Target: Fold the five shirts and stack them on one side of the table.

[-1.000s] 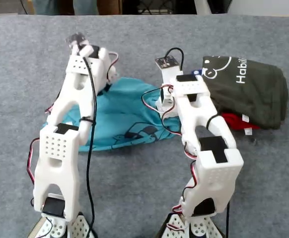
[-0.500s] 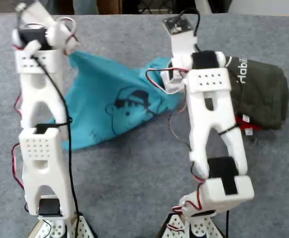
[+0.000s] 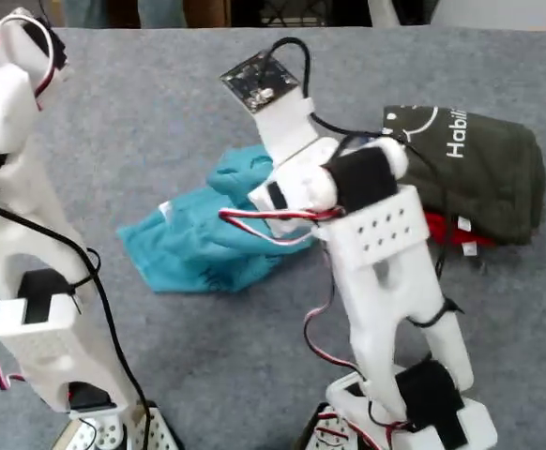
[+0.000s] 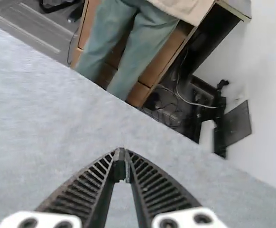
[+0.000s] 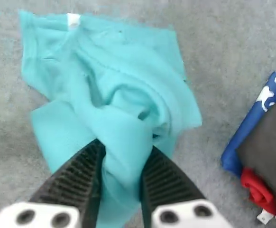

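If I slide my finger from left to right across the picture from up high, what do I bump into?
left arm → teal shirt → right arm → dark green folded shirt

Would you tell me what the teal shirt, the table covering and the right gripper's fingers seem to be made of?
The teal shirt looks like soft matte knit, likely cotton jersey: it drapes and bunches in folds. The table covering looks like grey felt or low-pile carpet, given its fuzzy surface. The fingers of the right gripper seem dark rigid plastic, with ribbed matte faces.
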